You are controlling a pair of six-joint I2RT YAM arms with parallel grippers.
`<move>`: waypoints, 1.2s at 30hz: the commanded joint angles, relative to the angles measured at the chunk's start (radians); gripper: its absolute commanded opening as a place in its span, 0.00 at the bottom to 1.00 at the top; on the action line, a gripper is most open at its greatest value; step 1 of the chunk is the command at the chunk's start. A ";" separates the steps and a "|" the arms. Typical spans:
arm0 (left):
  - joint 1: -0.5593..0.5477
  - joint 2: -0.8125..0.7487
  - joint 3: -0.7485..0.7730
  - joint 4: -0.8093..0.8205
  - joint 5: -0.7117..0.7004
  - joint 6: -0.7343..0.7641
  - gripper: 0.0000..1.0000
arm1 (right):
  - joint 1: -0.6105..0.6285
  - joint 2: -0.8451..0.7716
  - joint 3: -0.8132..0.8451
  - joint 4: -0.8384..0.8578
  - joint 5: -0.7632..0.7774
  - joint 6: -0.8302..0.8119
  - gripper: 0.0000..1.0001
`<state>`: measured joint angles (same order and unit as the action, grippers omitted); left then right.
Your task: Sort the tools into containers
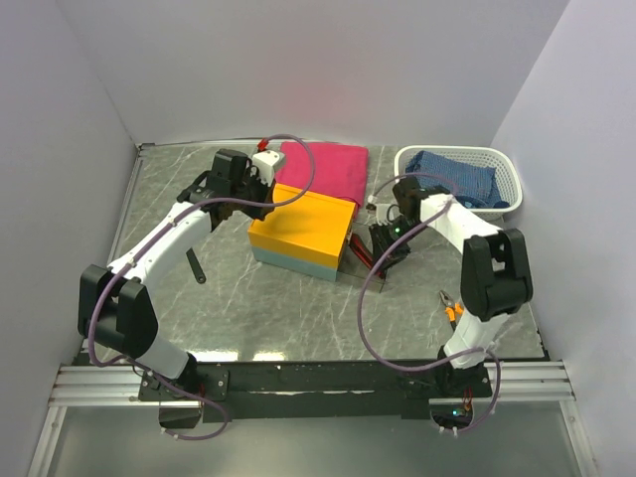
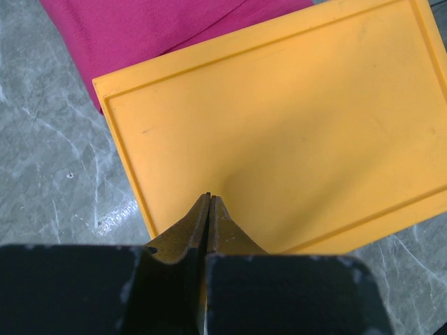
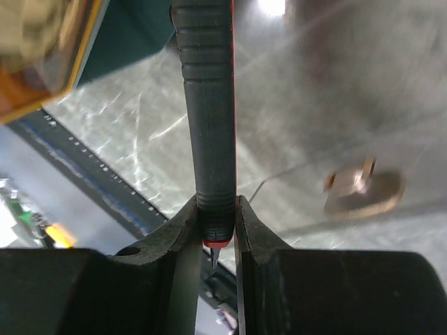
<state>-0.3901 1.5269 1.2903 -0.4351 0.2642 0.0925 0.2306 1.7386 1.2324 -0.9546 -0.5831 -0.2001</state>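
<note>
Now, blue cloth in basket, right claw gripping tool beside box

Looking down from above and behind over the whole table. From the left wrist, staring closely down at the box showing centre-frame overhead; from the right, hugging a dark handle.

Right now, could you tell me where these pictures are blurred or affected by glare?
Left wrist: the box top is sharp, softly shadowed. Right wrist: the tool handle between the fingers is sharp, the box beside it blurred, glare whitening the table. Top external: glare whitens two patches at the table's near edge.
</note>
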 commanded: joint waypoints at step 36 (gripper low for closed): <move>0.000 -0.008 0.038 -0.008 0.110 0.030 0.59 | -0.350 -0.446 -0.583 0.235 0.641 -0.529 0.65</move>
<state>-0.3901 1.5547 1.3018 -0.4389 0.3653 0.0963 -0.1017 1.2877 0.6796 -0.8227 -0.0292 -0.6853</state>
